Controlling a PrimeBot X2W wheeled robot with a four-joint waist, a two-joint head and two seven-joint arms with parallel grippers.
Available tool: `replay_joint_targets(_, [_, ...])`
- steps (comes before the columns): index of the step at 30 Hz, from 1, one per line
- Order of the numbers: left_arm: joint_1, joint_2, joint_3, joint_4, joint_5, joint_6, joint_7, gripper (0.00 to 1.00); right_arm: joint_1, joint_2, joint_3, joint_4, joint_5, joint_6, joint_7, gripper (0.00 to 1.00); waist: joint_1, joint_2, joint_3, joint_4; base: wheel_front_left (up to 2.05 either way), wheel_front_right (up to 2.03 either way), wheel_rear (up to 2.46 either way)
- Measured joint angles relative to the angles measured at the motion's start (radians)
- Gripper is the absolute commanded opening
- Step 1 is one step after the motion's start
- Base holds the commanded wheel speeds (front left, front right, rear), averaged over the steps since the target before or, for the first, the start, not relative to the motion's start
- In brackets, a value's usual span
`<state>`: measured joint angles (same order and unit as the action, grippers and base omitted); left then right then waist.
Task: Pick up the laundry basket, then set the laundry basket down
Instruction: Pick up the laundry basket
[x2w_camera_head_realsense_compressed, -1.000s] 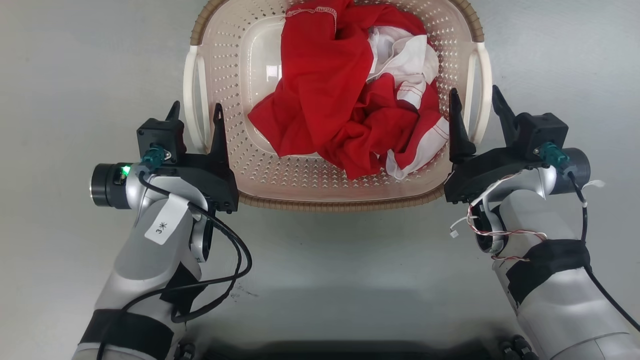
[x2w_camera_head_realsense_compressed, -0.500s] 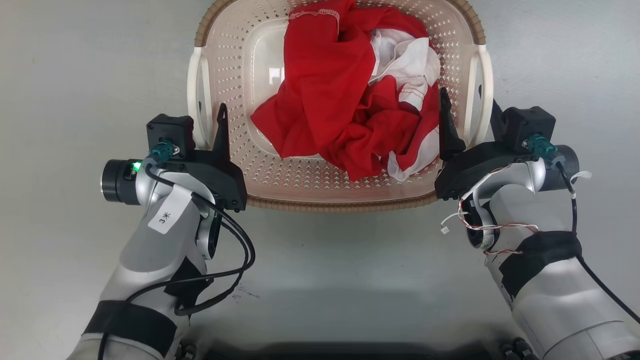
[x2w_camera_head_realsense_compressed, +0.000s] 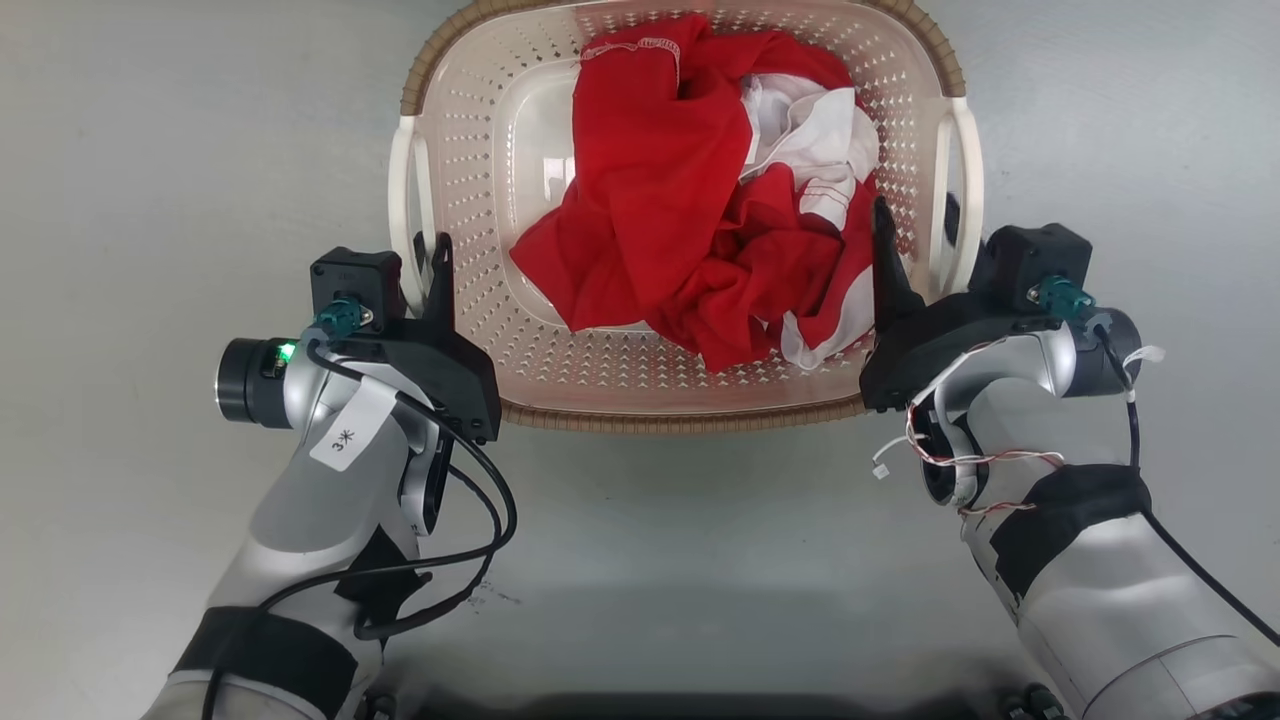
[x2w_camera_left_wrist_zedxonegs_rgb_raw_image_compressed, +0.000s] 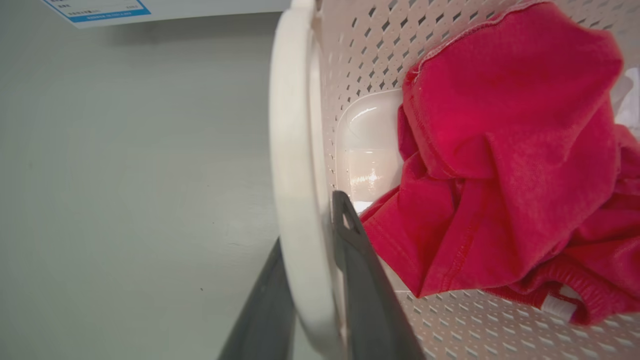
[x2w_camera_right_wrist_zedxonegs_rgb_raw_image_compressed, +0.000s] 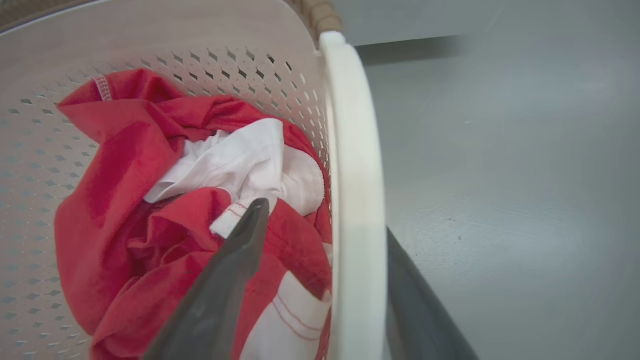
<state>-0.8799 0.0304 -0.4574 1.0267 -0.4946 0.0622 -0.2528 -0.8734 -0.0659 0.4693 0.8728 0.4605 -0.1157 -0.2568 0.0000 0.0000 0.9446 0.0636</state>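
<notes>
The laundry basket (x2w_camera_head_realsense_compressed: 640, 385) sits on the grey floor (x2w_camera_head_realsense_compressed: 150, 150) ahead of the robot, between both arms. It is cream-pink, perforated and round-cornered, with a brown woven-look rim, and is heaped with red and white clothes (x2w_camera_head_realsense_compressed: 650, 200). The left gripper (x2w_camera_head_realsense_compressed: 425, 262) pinches the white left handle (x2w_camera_head_realsense_compressed: 405, 200) from both sides. The right gripper (x2w_camera_head_realsense_compressed: 915, 215) straddles the right handle (x2w_camera_head_realsense_compressed: 965, 180), its inner finger standing clear (parted, then). A tag (x2w_camera_head_realsense_compressed: 345, 437) on the left forearm reads "3米".
</notes>
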Motion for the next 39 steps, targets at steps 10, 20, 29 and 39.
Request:
replay_joint_targets(10, [-0.001,0.003,-0.051,0.008,-0.057,0.011,0.000,0.00,-0.004,-0.012,0.051,0.063,0.063,-0.009,0.000,0.00,0.0001,0.0000,-0.024,0.003,0.00,0.00,0.00])
replay_joint_targets(20, [0.002,0.006,-0.096,0.033,-0.090,0.018,0.000,0.00,-0.004,-0.012,0.104,0.098,0.123,-0.016,0.000,0.00,0.0000,0.0000,-0.081,-0.001,0.00,0.00,0.00])
replay_joint_targets(29, [0.030,0.005,-0.145,0.045,-0.136,0.027,0.002,0.00,0.004,-0.011,0.150,0.144,0.178,-0.016,0.001,0.00,0.0000,0.0000,-0.159,-0.009,0.00,0.00,0.00])
replay_joint_targets(39, [0.117,0.003,-0.207,0.064,-0.192,0.034,0.029,0.00,0.077,-0.005,0.213,0.182,0.243,-0.016,0.029,0.00,0.0000,-0.0001,-0.277,-0.017,0.00,0.00,0.00])
